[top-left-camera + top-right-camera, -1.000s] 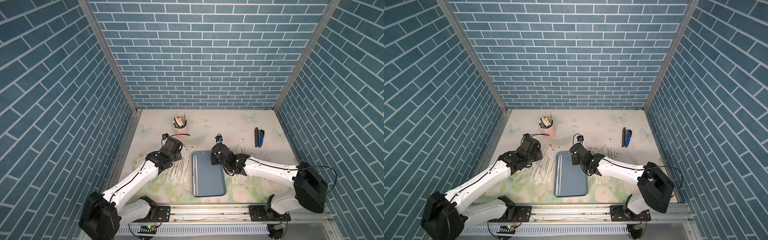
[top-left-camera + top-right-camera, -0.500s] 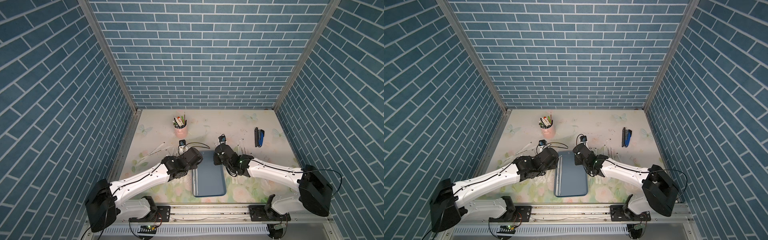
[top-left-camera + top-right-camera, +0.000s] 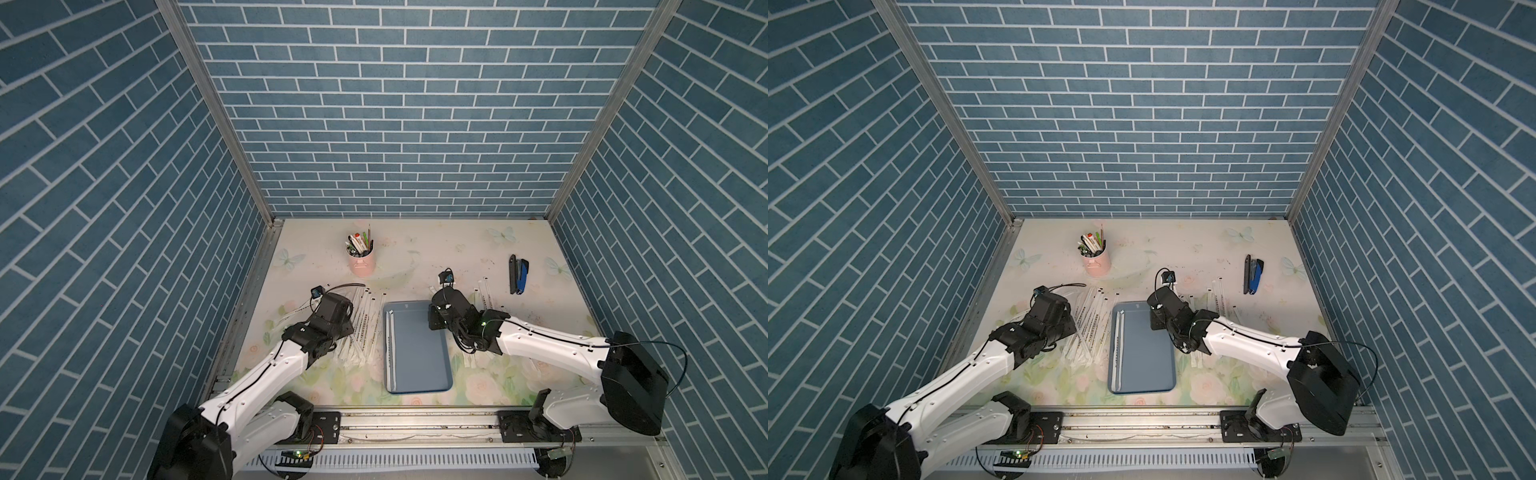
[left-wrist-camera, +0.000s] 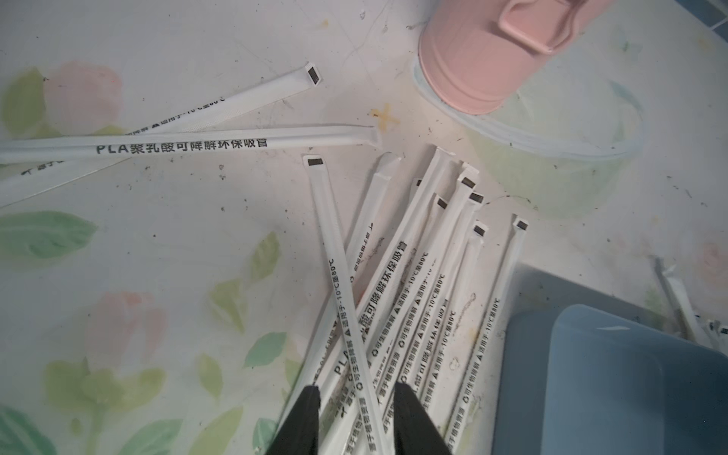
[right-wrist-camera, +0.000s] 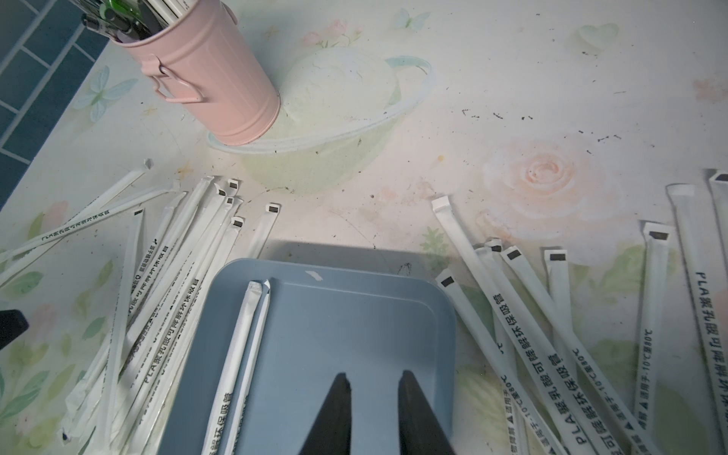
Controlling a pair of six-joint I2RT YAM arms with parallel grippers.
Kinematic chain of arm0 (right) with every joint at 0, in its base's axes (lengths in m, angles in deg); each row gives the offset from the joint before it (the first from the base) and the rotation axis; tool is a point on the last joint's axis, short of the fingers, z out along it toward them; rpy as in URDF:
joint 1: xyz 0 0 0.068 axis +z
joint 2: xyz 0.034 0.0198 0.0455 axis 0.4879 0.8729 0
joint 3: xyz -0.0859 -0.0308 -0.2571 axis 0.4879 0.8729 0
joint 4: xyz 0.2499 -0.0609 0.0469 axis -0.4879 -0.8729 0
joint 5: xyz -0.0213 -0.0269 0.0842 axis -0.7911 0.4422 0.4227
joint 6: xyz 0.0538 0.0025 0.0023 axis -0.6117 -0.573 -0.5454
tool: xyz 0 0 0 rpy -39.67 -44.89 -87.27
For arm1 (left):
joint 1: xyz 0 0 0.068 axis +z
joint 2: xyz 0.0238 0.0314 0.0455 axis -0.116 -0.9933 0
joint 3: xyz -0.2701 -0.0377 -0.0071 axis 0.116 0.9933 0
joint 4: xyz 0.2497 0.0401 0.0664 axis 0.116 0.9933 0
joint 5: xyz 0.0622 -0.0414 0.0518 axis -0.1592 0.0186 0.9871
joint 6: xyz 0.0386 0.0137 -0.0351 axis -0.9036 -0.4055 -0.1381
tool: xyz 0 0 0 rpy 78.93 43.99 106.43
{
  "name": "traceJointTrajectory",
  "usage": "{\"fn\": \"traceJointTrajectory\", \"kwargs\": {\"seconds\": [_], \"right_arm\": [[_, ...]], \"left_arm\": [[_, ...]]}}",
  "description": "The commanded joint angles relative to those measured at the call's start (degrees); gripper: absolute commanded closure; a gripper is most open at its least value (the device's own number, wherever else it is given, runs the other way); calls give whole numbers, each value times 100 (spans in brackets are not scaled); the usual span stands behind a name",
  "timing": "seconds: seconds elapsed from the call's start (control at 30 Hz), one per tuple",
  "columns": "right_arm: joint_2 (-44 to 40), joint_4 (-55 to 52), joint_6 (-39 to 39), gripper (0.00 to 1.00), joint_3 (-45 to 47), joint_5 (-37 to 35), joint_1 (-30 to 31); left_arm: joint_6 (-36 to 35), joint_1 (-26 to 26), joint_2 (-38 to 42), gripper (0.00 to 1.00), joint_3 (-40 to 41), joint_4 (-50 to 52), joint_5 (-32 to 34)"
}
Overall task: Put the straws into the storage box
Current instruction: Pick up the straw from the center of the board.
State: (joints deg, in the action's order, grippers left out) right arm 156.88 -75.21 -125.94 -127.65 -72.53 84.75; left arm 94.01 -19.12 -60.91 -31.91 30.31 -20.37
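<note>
Left wrist view is showing the left gripper (image 4: 356,388), narrowly parted, straddling one of the straws (image 4: 338,283) running up the frame; the storage box (image 4: 610,394) is sitting lower right.

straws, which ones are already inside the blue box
The two straws lying side by side along the storage box's long wall on the left arm's side. All others lie on the table in piles either side of it.

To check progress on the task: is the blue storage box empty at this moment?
No, in the right wrist view two wrapped straws lie inside the storage box, along one long side.
</note>
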Motion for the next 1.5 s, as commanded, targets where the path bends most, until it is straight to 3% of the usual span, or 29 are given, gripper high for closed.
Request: {"fn": "traceJointTrajectory", "kwargs": {"seconds": [0.0, 0.23, 0.6, 1.17, 1.47], "right_arm": [[12, 52, -25, 76, 43, 23, -26], [41, 22, -28, 77, 13, -16, -24], [208, 22, -28, 77, -96, 15, -22], [199, 4, -12, 77, -157, -33, -26], [217, 54, 6, 77, -160, -7, -21]], "left_arm": [[-611, 352, -348, 65, 5, -514, -417], [-998, 639, -1221, 69, -151, -911, -647], [-1034, 646, -1754, 71, -156, -1310, -698], [-930, 645, -1852, 91, -247, -1355, -679], [-906, 638, -1703, 97, -318, -1160, -635]]}}
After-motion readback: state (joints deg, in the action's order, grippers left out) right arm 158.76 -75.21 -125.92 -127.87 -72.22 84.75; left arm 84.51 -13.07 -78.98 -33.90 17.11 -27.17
